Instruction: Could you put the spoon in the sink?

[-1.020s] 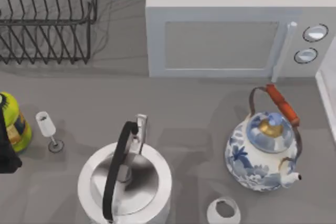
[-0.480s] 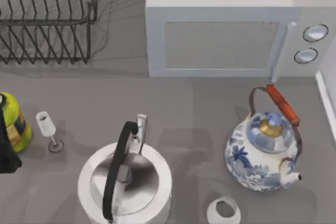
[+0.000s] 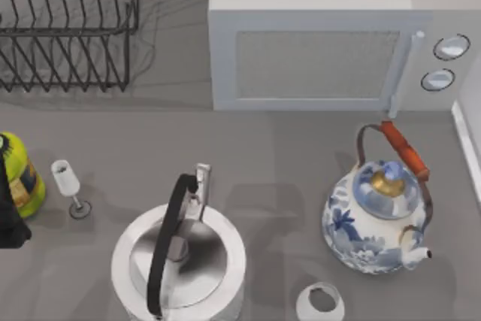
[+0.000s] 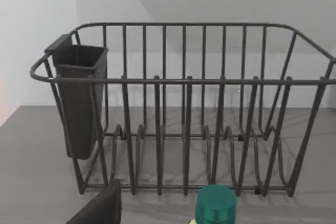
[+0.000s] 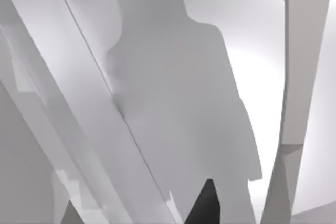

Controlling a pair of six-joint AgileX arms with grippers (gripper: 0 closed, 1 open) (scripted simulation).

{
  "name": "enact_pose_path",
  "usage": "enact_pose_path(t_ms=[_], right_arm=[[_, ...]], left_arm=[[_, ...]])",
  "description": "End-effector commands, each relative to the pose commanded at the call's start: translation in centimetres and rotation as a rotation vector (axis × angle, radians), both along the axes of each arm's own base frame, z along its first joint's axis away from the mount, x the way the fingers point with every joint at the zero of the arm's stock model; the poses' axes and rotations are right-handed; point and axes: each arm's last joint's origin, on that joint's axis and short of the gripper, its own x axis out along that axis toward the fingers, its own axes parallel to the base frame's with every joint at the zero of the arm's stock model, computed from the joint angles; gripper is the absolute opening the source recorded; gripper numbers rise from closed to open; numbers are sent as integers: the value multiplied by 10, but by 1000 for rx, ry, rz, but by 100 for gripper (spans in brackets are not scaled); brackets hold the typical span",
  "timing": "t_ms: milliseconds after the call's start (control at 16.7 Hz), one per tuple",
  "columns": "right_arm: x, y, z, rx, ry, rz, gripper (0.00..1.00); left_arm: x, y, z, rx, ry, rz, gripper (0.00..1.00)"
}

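Heads up, working across from the steel kettle (image 3: 179, 261): far to its left, your left gripper (image 4: 100, 211) hangs over the green-capped bottle (image 3: 16, 174), facing the dish rack (image 3: 68, 28), probably just parked. Can't tell how its jaws stand. 1 wine glass (image 3: 71, 186) stands just left of the kettle, the microwave (image 3: 331, 43) behind it, the porcelain teapot (image 3: 379, 223) to its right. Your right gripper (image 5: 206, 203) faces blank white panels, jaws unreadable too. Can't place the spoon or sink, so you'll likely need to search first.
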Motion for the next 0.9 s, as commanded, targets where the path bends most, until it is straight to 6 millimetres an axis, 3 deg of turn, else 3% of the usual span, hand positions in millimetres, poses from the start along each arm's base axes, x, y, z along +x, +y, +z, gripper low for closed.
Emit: enact_pose_path(t_ms=[300, 660, 900], right_arm=[[2, -2, -3, 1, -16, -5, 0], [2, -1, -37, 3, 11, 0, 0], [1, 0, -44, 0, 2, 0, 0]], left_arm=[[0, 0, 0, 0, 0, 0, 100], [0, 0, 0, 0, 0, 0, 100], [0, 0, 0, 0, 0, 0, 100]])
